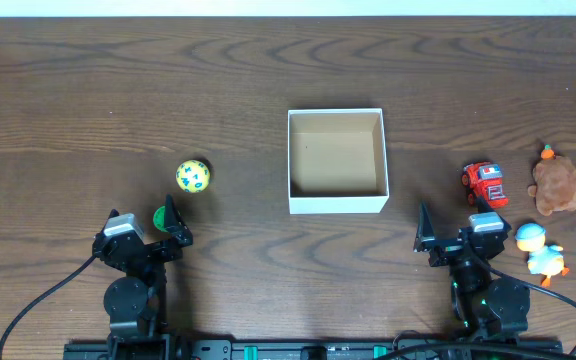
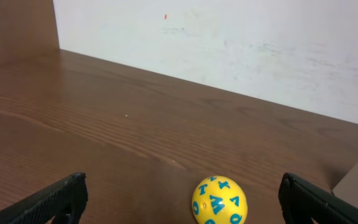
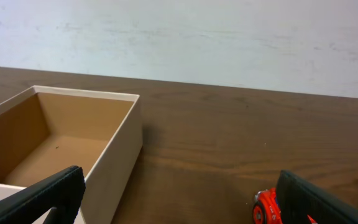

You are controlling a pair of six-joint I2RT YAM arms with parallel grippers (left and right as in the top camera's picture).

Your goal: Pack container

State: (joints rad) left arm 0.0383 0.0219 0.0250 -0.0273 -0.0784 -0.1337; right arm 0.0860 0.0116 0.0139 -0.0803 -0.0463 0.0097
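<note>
The container (image 1: 336, 203) is a square white-walled box with a brown inside, standing empty at the table's middle; it also shows in the right wrist view (image 3: 114, 165). A yellow ball with blue letters (image 1: 193, 176) lies left of it, just ahead of my left gripper (image 1: 148, 226), which is open and empty; the ball (image 2: 219, 201) sits between its fingers' line in the left wrist view. My right gripper (image 1: 455, 232) is open and empty. A red toy truck (image 1: 485, 184) lies just ahead of it, and shows in the right wrist view (image 3: 266, 207).
A brown plush toy with an orange top (image 1: 556, 183) lies at the far right. A blue duck toy (image 1: 541, 250) lies beside the right arm. A small green object (image 1: 159, 215) sits by the left gripper. A white wall (image 2: 229, 43) bounds the table's far edge.
</note>
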